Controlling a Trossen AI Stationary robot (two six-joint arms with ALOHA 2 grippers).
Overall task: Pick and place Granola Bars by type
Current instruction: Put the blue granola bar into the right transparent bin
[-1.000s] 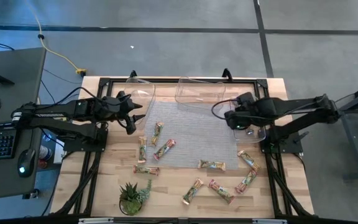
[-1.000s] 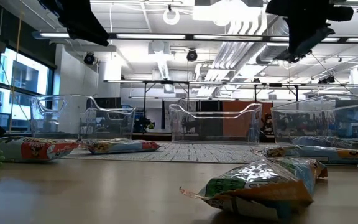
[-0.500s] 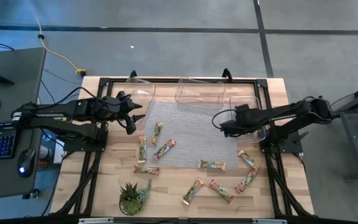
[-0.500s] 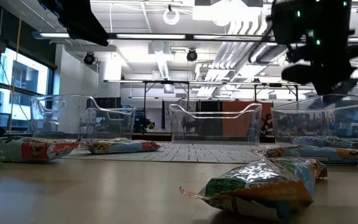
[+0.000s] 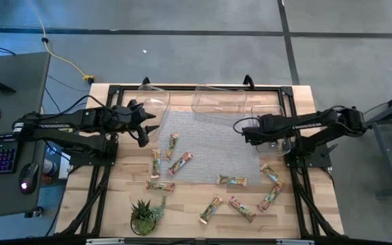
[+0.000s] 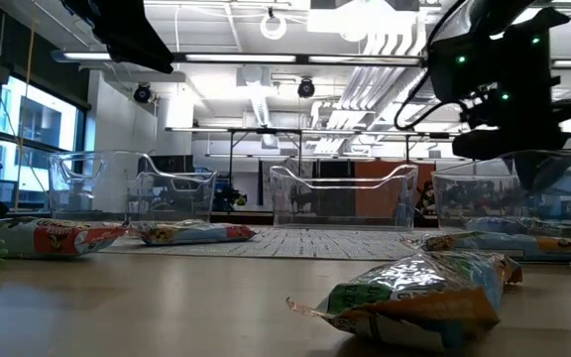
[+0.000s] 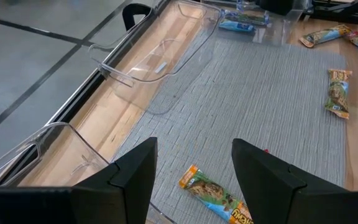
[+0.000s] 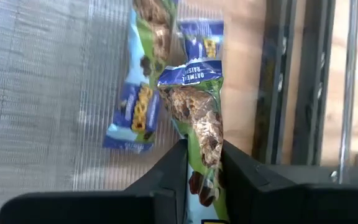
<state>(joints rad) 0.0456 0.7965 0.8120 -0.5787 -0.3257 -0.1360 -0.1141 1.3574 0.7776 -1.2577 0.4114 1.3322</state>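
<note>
Several granola bars lie loose: green-orange ones point(image 5: 173, 145) on the grey mat point(image 5: 209, 146), and more point(image 5: 242, 209) on the wood toward the near edge. My right gripper point(image 5: 245, 133) hovers at the left wall of the right clear tub point(image 5: 272, 126) and is shut on a blue-green bar point(image 8: 197, 124). Blue bars point(image 8: 135, 106) lie flat inside that tub. My left gripper point(image 7: 191, 180) is open and empty above the mat's far left corner, with a green-orange bar point(image 7: 216, 196) on the mat below it. My right gripper pinches the blue-green bar between its two fingers point(image 8: 173, 168), at the bar's end nearest the wrist point(image 8: 202, 180). The fingers lie along the bar. It is lifted clear and juts out past the fingertips, its free end point(image 8: 190, 73) over the bars in the tub.
Three clear tubs line the far edge: left point(image 5: 155, 102), middle point(image 5: 218, 101) and right. A small green potted plant point(image 5: 145, 214) stands near the near edge. A black frame point(image 5: 298, 170) borders the wooden table.
My right gripper has come down lower. The left arm has kept still, and the bars on the table have not moved.
</note>
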